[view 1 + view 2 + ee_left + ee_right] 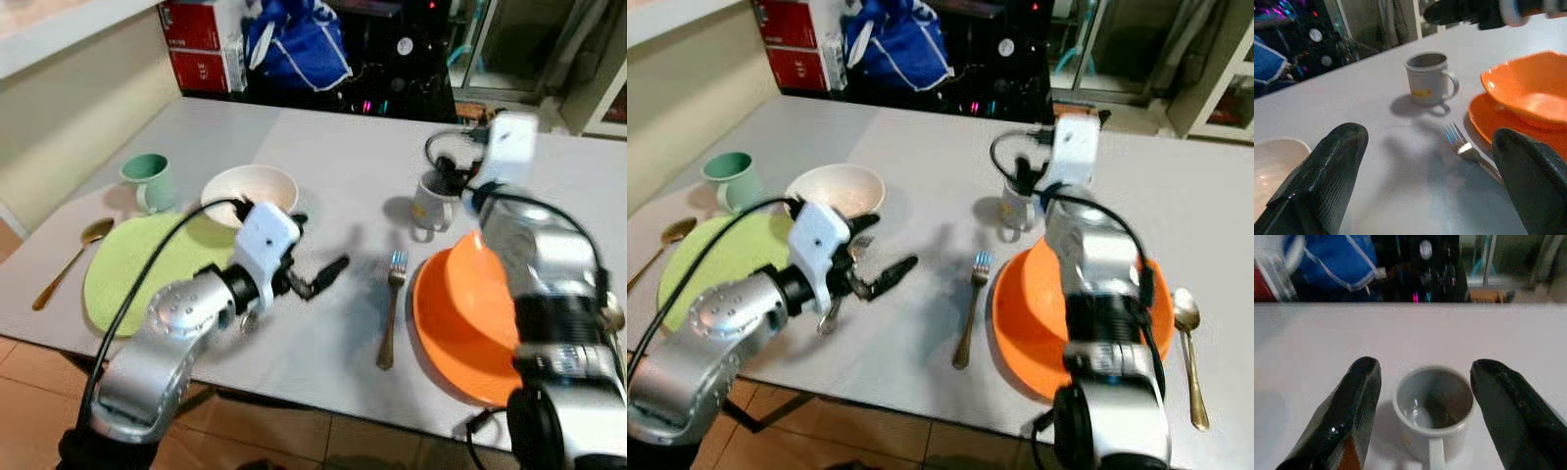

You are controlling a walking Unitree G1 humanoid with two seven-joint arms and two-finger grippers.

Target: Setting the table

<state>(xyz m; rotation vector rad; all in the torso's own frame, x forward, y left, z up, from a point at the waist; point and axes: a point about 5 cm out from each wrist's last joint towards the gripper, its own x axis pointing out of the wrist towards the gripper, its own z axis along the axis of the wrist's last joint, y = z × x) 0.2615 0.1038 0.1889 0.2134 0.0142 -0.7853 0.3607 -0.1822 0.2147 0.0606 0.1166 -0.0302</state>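
The right gripper (1422, 406), fingers spread, hangs directly over the upright white mug (1434, 406) toward the table's (323, 166) far edge, its handle pointing back at the robot, while the left gripper (872, 262), also spread, hovers nearer the front edge.

Looking down along the right gripper (1422, 406), two black fingers (1352, 406) spread wide. Between them, untouched on either side, a white mug (1433, 404) upright on the pale table (1400, 333), handle toward the camera, inside dark and seemingly empty. Beyond the table's far edge, a blue bag (1337, 264) and dark equipment with small coloured lights (1420, 296).
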